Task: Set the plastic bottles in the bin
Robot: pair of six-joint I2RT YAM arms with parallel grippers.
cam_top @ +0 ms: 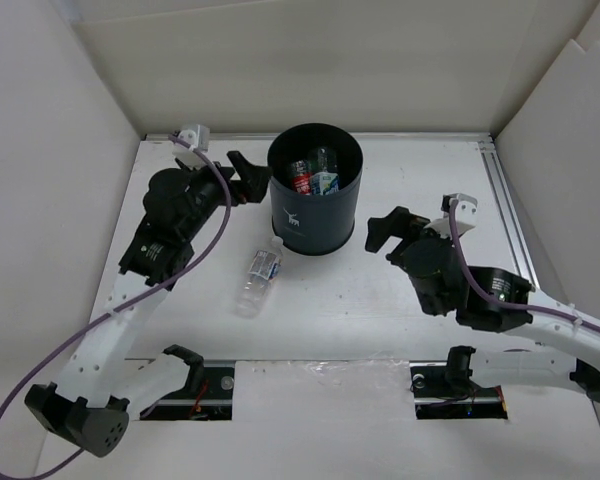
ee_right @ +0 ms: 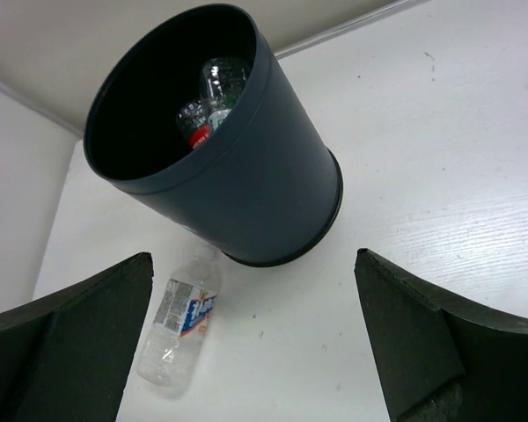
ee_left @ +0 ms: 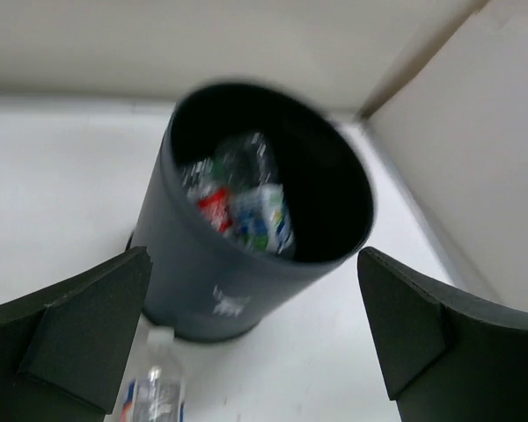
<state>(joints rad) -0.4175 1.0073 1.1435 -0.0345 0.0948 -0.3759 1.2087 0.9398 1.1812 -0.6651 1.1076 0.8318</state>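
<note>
Top view: one clear bottle [cam_top: 263,268] lies on the table [cam_top: 380,300] just beside the bin [cam_top: 310,222], near the left gripper [cam_top: 251,178]. That and the right gripper [cam_top: 378,230] gape empty.

Left wrist: blurred; at least two binned bottles [ee_left: 246,207].

Right wrist: lone bottle lies left of bin.

White table [cam_top: 380,310], plain off-white panel walls [cam_top: 310,60], even light

Bin [cam_top: 320,212] logo, btl [cam_top: 261,273] label: illegible.

Left arm [cam_top: 105,345] and right arm [cam_top: 495,295] with white links and bulky black round joints, purple cable [cam_top: 226,200] trailing each, small white block [cam_top: 192,133] at each wrist, matte black wedge-shaped jaws
</note>
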